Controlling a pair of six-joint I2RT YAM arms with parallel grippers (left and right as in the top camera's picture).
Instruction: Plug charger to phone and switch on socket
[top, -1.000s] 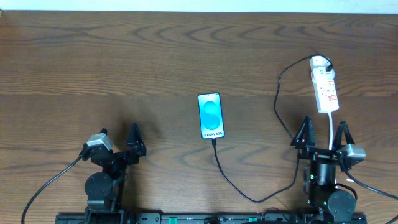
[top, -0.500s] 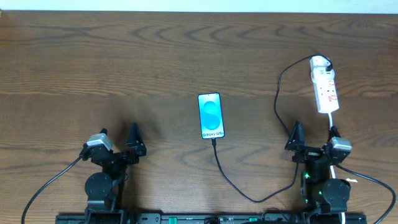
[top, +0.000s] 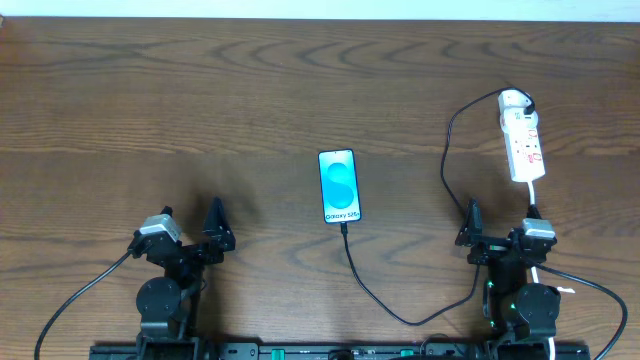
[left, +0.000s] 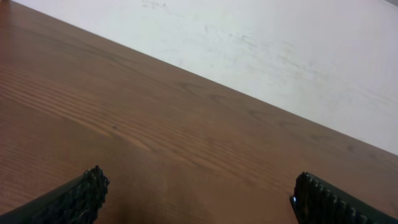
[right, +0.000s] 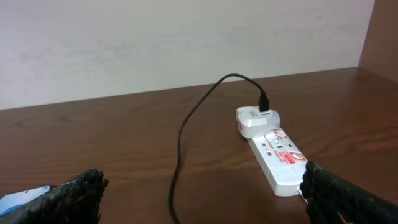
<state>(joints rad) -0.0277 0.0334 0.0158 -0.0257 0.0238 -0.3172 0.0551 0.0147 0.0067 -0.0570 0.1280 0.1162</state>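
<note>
Overhead view of a dark brown wooden table (top: 200, 90) with two black robot arms at its near edge, one at each side. The left gripper (top: 191, 207) sits near the left corner with its fingers spread wide and nothing between them; the left wrist view shows the same gripper (left: 199, 196) with only bare wood and a pale wall past its two black fingertips. The right gripper (top: 502, 208) is likewise spread apart and empty, pointing toward the socket (top: 522, 140), a white power strip with red markings that lies lengthwise at the far right of the table, well apart from the fingers. A thick white cord (top: 531, 192) runs from its near end back toward the right arm. The phone (top: 339, 186) lies flat and face up at the table's centre, screen lit blue-teal, between the two arms and touched by neither. A small white adapter (top: 513, 100) sits in the strip's far end. From it the charger (top: 366, 284), a thin black cable, arcs left, passes the right arm, loops near the front edge and rises to the phone's near edge, where its plug tip (top: 343, 227) meets the phone. In the right wrist view the socket (right: 277, 155) lies ahead and to the right; its switch position cannot be made out.
</note>
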